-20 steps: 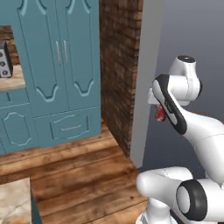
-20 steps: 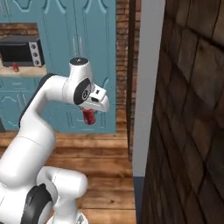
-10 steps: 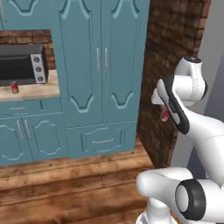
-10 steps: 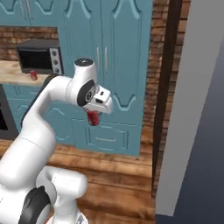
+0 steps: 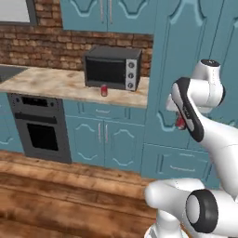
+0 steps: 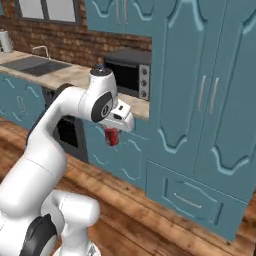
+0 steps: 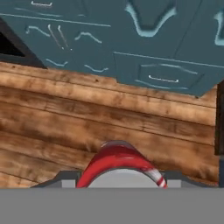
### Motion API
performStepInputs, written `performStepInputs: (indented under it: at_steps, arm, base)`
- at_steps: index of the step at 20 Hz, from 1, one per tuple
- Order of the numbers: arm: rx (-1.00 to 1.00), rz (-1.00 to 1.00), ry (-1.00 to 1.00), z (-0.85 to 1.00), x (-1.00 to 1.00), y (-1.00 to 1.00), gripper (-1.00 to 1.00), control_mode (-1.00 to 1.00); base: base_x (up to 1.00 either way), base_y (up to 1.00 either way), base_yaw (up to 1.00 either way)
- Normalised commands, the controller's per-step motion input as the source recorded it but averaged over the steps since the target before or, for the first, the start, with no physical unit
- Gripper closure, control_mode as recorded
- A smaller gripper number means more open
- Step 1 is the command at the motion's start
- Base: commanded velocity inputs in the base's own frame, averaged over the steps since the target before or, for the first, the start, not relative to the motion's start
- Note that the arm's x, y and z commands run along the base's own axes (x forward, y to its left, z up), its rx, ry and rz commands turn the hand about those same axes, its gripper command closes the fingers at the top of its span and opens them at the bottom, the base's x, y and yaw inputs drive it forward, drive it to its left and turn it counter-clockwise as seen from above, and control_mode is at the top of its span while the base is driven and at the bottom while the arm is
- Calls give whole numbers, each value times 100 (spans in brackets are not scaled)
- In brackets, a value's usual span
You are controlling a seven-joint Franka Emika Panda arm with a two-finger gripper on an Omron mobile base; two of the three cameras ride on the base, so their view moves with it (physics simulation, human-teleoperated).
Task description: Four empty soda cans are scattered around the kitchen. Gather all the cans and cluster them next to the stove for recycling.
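Note:
My gripper (image 6: 113, 134) is shut on a red soda can (image 6: 112, 137), held in the air in front of the teal cabinets, well above the wooden floor. From the left base view the same can (image 5: 180, 122) shows just behind the forearm. In the hand view its red body and silver top (image 7: 120, 165) sit right at the bottom, with floorboards beneath. A second soda can (image 5: 104, 90) stands upright on the beige countertop (image 5: 56, 83), just in front of the microwave. The stove is out of view.
A black microwave (image 5: 112, 69) sits on the counter against the brick wall. A black built-in oven (image 5: 40, 133) is below the counter to the left. A sink (image 6: 36, 65) lies further left. Tall teal cabinets (image 6: 205, 100) rise at the right.
The whole picture has swung: the base has turned, bringing the counter, microwave and oven into view. The can stays held in my shut gripper.

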Motion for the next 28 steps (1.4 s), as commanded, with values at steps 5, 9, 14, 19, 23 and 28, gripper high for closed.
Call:
performStepInputs:
  at_steps: [5, 9, 14, 19, 23, 28]
  arm:
    - [0, 0, 0, 0, 0, 0, 100, 100]
    - [0, 0, 0, 0, 0, 0, 100, 100]
    - [0, 0, 0, 0, 0, 0, 100, 100]
    - [0, 0, 0, 0, 0, 0, 100, 100]
    - [0, 0, 0, 0, 0, 0, 100, 100]
    - [0, 0, 0, 0, 0, 0, 100, 100]
  base:
    - [54, 46, 77]
    - [56, 45, 76]
    - [37, -12, 44]
    - [77, -92, 32]
    - [37, -82, 32]
    - [56, 0, 96]
